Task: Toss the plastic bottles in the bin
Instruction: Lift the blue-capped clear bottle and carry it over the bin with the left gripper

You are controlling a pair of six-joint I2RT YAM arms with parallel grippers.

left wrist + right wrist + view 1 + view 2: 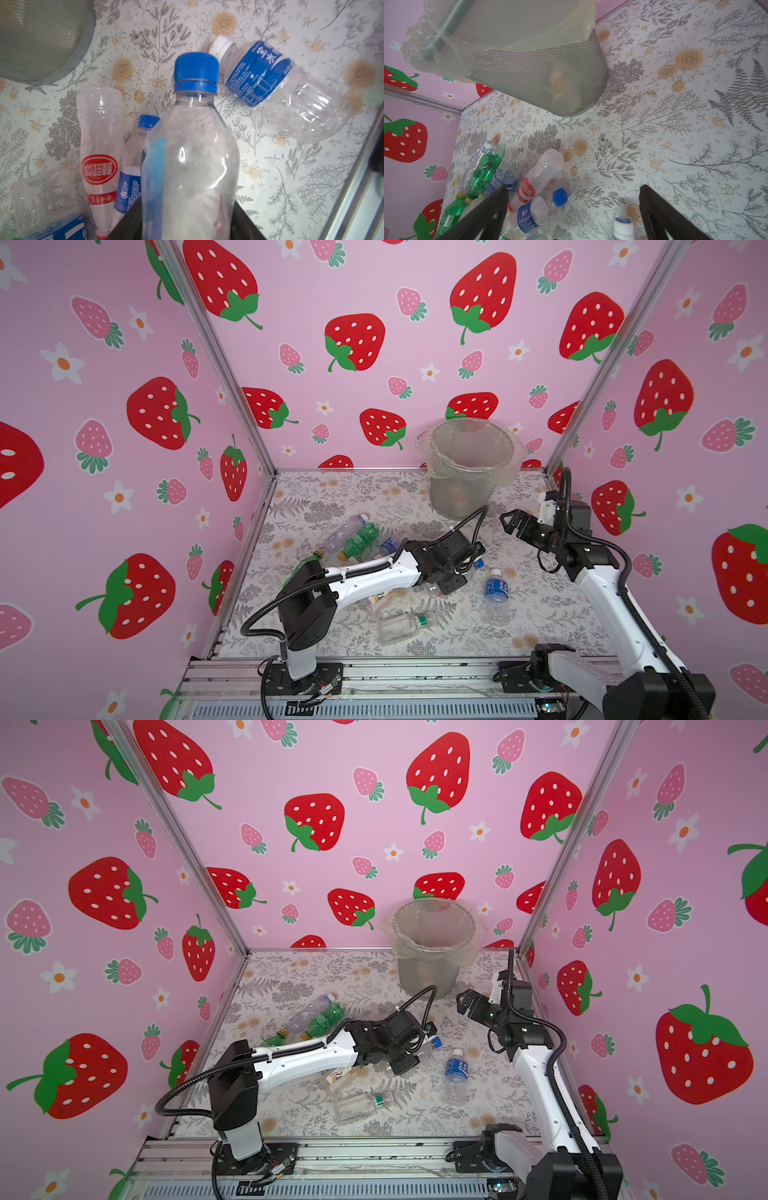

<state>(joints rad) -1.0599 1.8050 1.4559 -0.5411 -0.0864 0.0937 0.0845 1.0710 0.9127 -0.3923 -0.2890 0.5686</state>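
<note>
A clear blue-capped bottle [191, 155] is pinched between the jaws of the left gripper [452, 583], low over the counter [548, 614] and apart from the bin [461, 493]. The right gripper [511, 522] is held spread wide and empty near the bin. Most of the task is judged undone: a heap of bottles [357, 537], a blue-labelled bottle [496, 593] and a green-capped bottle [405, 626] are seen lying on the counter. The bin's contents cannot be made out.
</note>
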